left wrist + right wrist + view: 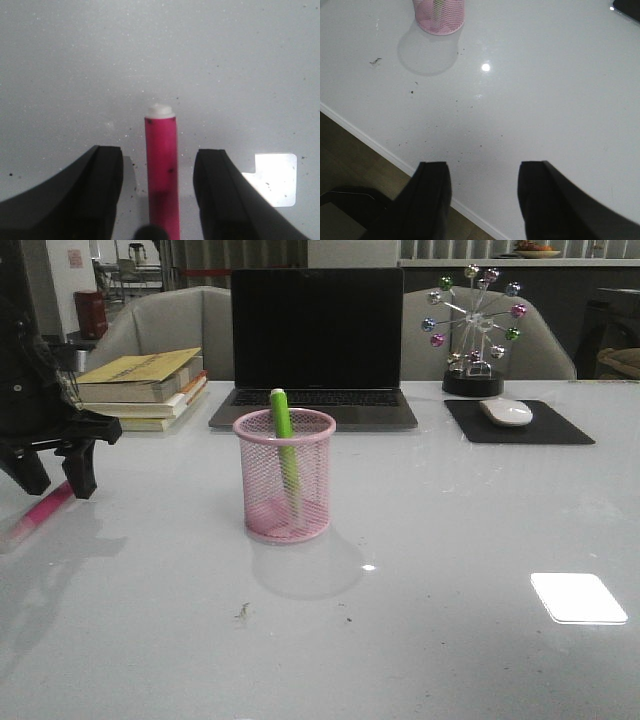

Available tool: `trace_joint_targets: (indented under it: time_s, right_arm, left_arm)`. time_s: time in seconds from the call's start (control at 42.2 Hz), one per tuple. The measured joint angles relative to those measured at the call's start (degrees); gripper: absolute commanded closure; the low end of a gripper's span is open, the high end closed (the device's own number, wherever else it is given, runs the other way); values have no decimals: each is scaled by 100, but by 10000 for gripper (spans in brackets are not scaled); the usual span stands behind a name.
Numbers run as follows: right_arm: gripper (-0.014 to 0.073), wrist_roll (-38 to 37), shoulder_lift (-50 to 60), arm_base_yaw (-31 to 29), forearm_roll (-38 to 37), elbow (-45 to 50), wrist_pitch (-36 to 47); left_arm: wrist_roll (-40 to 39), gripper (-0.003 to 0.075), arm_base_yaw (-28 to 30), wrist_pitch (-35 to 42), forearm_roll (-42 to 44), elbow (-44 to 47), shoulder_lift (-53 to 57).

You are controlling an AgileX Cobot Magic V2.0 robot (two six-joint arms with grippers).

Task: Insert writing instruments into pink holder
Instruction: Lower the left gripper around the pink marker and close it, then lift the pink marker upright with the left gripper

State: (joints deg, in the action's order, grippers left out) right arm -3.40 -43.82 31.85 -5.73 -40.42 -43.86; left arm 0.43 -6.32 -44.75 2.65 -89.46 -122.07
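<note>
A: Far left?
B: Left claw [55, 478], spread wide, straddles the magenta-pink chunky highlighter marker [42, 511] lying on the white counter [450, 540].
A: Centre?
B: Green highlighter marker [284, 435] stands in the round pink wire-mesh cup [285, 489]. Right claw [482, 192] is spread, holding nothing.

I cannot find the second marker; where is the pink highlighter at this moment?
The pink highlighter lies flat on the table's far left in the front view, under the open left gripper, in front of the stacked books and left of the pink holder.
</note>
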Motion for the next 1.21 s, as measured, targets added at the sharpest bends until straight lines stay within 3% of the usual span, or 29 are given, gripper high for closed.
trace_joint_targets:
  time_s: [0.379, 0.615, 0.757, 1.065, 1.207]
  right_arm:
    - [159, 0, 0, 0, 0, 0, 0]
    - [159, 0, 0, 0, 0, 0, 0]
    - [159, 0, 0, 0, 0, 0, 0]
    - [159, 0, 0, 0, 0, 0, 0]
    - [159, 0, 0, 0, 0, 0, 0]
  left_arm:
    - [0, 352, 0, 45, 0, 0, -39]
    - [0, 552, 0, 35, 0, 0, -39]
    - [0, 631, 0, 35, 0, -9, -39]
    - [0, 629, 0, -10, -19, 1, 249]
    - [0, 629, -9, 462, -308, 312, 1022]
